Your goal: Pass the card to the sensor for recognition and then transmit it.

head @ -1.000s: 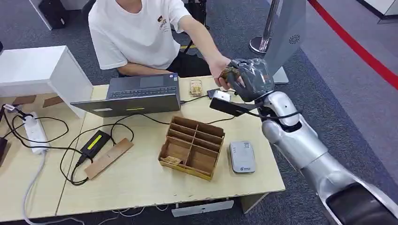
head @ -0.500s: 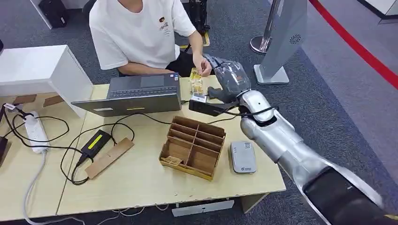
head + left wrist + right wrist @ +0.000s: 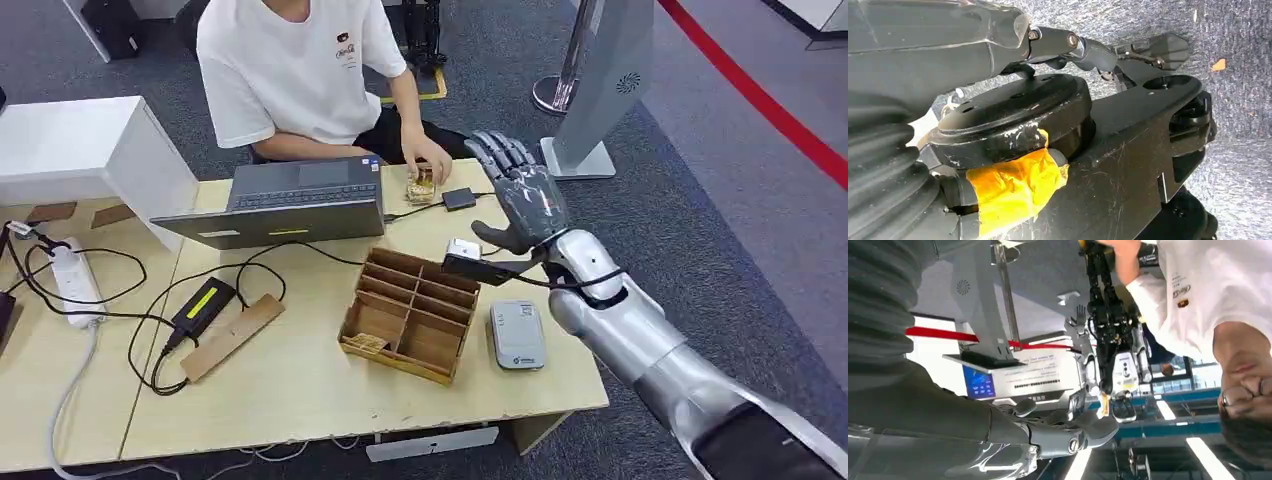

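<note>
Even bright indoor light over the table (image 3: 300, 390), soft shadows only. Head view sharp, slight bend at edges. Right wrist view backlit by ceiling strip lights (image 3: 1208, 457), glare there; near hand cover soft, out of focus.

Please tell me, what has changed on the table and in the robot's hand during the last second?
The right hand gave the card to the person, drew back toward the robot and is open. The person's hand set the card down beside the laptop. The wooden organizer and sensor stayed put.

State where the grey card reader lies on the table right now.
In the head view, the grey card reader lies flat near the table's front right corner, just right of the wooden divided box, with the robot's right forearm beside it.
</note>
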`<act>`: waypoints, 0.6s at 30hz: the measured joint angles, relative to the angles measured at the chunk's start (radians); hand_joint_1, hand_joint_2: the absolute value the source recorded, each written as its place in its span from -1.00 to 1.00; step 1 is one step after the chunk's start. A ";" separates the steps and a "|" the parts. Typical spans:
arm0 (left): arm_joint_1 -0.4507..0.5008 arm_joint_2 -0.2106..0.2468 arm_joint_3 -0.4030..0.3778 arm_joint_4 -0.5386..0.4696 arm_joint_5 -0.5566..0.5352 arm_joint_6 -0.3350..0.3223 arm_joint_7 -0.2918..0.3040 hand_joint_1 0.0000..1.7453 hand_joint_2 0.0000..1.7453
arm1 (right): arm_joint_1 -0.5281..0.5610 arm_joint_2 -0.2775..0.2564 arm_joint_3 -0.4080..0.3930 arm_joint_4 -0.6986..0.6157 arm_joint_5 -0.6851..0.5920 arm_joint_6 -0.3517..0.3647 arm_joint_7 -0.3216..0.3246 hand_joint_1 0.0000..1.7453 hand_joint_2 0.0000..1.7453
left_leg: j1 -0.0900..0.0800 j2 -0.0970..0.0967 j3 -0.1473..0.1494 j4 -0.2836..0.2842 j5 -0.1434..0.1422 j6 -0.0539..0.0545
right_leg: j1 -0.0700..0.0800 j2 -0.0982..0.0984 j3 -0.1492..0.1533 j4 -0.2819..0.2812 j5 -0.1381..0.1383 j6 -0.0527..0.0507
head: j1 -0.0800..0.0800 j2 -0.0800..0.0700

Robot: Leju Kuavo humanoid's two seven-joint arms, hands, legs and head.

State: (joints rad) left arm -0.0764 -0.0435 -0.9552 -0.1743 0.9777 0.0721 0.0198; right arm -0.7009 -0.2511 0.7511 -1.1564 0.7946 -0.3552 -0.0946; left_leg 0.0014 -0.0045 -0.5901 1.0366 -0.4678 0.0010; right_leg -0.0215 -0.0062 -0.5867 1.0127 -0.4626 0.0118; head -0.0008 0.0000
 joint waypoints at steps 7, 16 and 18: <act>0.004 0.000 0.000 0.000 0.035 0.007 0.000 -1.00 1.00 | 0.182 -0.148 -0.110 -0.226 0.006 -0.015 -0.056 -1.00 1.00 | 0.000 0.000 -0.001 0.000 -0.001 0.001 | 0.000 -0.001 0.000 -0.001 0.000 0.000 | 0.000 0.000; 0.005 0.000 0.000 0.000 0.067 0.011 -0.002 -1.00 1.00 | 0.438 -0.285 -0.238 -0.476 0.031 -0.061 -0.106 -1.00 1.00 | 0.000 0.000 -0.001 0.000 -0.002 0.002 | 0.000 -0.001 0.000 -0.001 -0.001 0.001 | 0.000 0.000; 0.005 0.000 0.001 0.000 0.074 0.012 -0.005 -1.00 1.00 | 0.495 -0.307 -0.267 -0.528 0.047 -0.071 -0.120 -1.00 1.00 | 0.000 0.000 -0.001 0.000 -0.002 0.002 | 0.000 -0.001 0.000 -0.001 -0.001 0.001 | 0.000 0.000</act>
State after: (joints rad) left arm -0.0714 -0.0431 -0.9544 -0.1743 1.0517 0.0839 0.0145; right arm -0.2062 -0.5576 0.4842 -1.6848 0.8411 -0.4261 -0.2144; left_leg 0.0015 -0.0047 -0.5909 1.0363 -0.4695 0.0030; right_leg -0.0213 -0.0072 -0.5868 1.0121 -0.4635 0.0127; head -0.0008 0.0000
